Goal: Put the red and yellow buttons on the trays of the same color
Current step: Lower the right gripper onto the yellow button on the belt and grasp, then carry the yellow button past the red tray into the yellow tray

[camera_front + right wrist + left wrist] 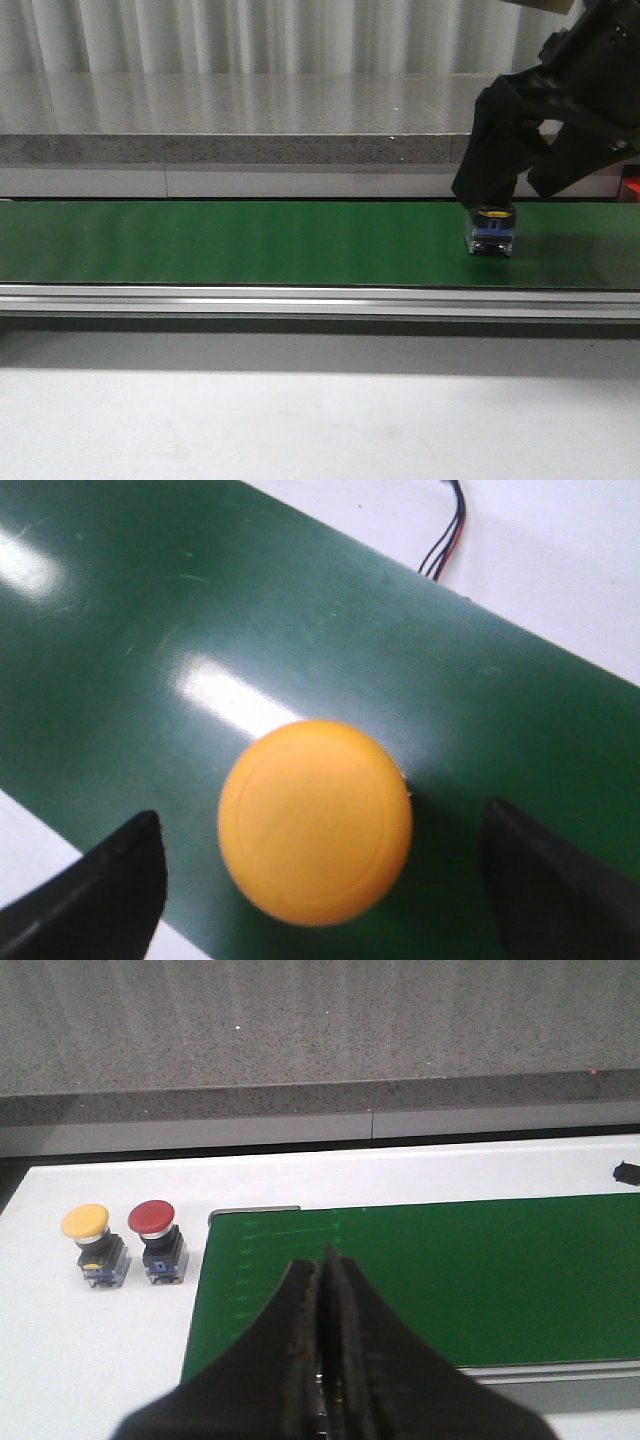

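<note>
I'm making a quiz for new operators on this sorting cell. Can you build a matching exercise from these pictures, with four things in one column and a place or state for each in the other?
Things:
1. left hand
2. right hand
3. yellow button on the green belt
4. red button

Places or states:
A. on the white surface, beside another yellow button
B. shut, holding nothing
C. open, fingers on either side of a button
D. standing between two open fingers

Pairs: 1-B, 2-C, 3-D, 4-A
</note>
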Robot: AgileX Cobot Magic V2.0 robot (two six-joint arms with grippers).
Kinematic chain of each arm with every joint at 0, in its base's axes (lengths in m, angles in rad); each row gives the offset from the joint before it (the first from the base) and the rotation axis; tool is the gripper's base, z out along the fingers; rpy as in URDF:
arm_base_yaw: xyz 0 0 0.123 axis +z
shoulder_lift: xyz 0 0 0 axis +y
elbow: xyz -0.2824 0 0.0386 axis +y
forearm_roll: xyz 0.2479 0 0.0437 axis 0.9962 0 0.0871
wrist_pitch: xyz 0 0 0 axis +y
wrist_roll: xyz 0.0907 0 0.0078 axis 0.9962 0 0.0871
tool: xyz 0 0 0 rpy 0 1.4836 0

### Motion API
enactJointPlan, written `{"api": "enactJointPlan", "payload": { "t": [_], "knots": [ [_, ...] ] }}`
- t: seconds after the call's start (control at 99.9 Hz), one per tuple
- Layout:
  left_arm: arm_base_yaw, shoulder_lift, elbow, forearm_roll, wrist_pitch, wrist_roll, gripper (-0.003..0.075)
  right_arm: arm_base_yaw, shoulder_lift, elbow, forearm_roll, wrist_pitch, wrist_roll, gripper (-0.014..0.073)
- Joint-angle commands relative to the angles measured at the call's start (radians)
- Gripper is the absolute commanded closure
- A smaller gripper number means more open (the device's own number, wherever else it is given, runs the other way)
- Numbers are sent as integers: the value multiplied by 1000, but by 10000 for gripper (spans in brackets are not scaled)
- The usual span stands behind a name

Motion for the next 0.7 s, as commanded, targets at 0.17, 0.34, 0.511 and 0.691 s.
{"api": "enactJointPlan", "payload": {
  "t": [0.17, 0.34, 0.511, 0.691],
  "knots": [
    [-8, 4, -26, -4, -74, -2, 741, 0, -14, -25, 15, -72, 6, 351],
    [-8, 4, -26, -4, -74, -2, 741, -2, -18, -25, 15, -73, 30, 443],
    [-8, 4, -26, -4, -74, -2, 741, -38, -63, -25, 2, -37, 108, 443],
    [-8, 4, -26, -4, -74, -2, 741, -155, -174, -25, -86, 65, 264, 443]
  ]
}}
